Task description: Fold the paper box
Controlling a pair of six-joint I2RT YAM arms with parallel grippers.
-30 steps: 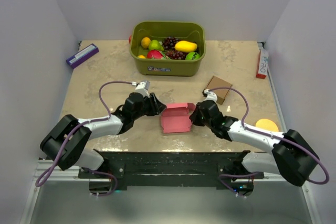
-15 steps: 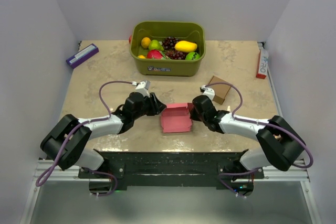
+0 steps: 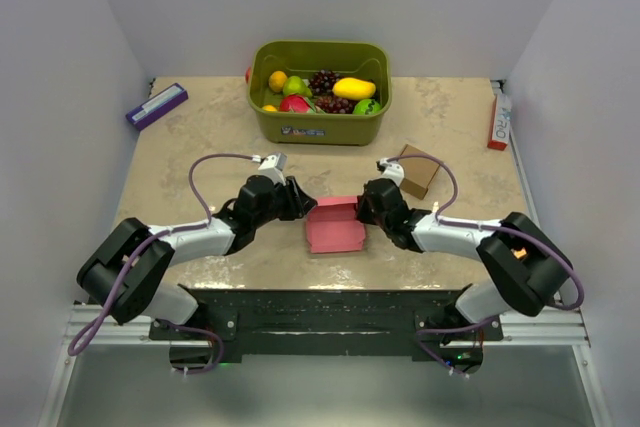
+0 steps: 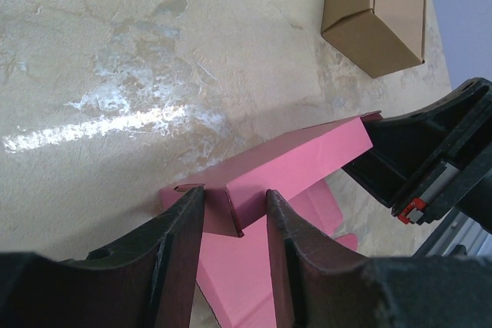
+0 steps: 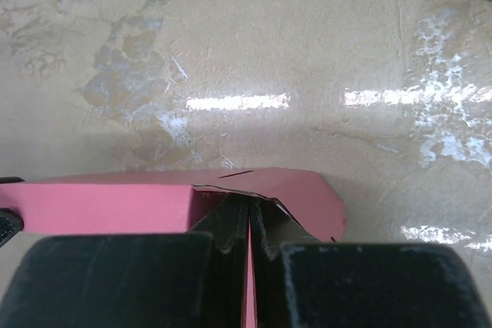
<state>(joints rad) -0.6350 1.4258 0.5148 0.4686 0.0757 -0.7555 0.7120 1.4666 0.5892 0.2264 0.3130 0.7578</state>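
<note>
Paper box (image 3: 333,231) sits half-folded on the counter (image 3: 200,152) between the two arms, near the front edge, with one pink wall raised along its far side. At one end the left tool (image 4: 234,203) straddles the pink wall, part open, a finger on either side. At the other, the right tool (image 5: 249,217) is shut on nothing, its tips pushing at the end flap. Just behind it stands a brown cardboard box (image 3: 417,170).
</note>
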